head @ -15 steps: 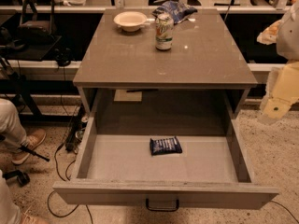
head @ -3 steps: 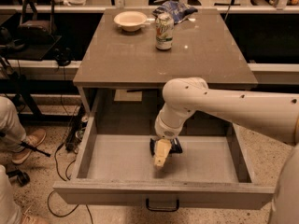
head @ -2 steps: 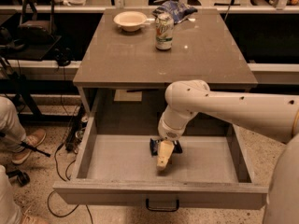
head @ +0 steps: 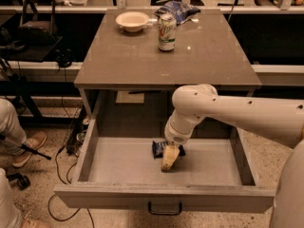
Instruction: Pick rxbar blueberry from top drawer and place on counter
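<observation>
My gripper points down into the open top drawer, tip near the floor's ctr; can't tell if it's wide or closed. The rxbar blueberry lies flat just behind it at 11 o'clock, partly hidden. At 12 o'clock, the counter w/ soda can, bowl & blue chip bag.

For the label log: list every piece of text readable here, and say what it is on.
No text can be quoted.
On the soda can: label print, too blurred to read.
On the blue chip bag: print too blurred to read.
On the rxbar blueberry in the top drawer: lettering unreadable, partly hidden behind the gripper.
</observation>
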`<act>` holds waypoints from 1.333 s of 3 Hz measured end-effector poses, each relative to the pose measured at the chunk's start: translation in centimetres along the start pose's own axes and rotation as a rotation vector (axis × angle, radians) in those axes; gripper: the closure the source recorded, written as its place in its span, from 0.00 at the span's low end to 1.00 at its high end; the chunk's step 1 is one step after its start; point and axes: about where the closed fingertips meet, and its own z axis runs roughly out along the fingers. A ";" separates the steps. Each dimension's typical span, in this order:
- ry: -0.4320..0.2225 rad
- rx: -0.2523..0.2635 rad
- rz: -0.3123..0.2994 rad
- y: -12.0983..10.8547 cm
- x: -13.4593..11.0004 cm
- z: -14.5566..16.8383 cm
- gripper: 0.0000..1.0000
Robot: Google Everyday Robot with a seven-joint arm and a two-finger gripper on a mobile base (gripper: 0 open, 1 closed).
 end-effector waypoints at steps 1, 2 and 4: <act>0.000 0.000 0.000 0.0 -0.2 -0.6 0.58; 0.000 0.000 0.000 0.1 -0.5 -1.8 0.90; -0.038 0.083 0.010 0.3 1.7 -6.9 1.00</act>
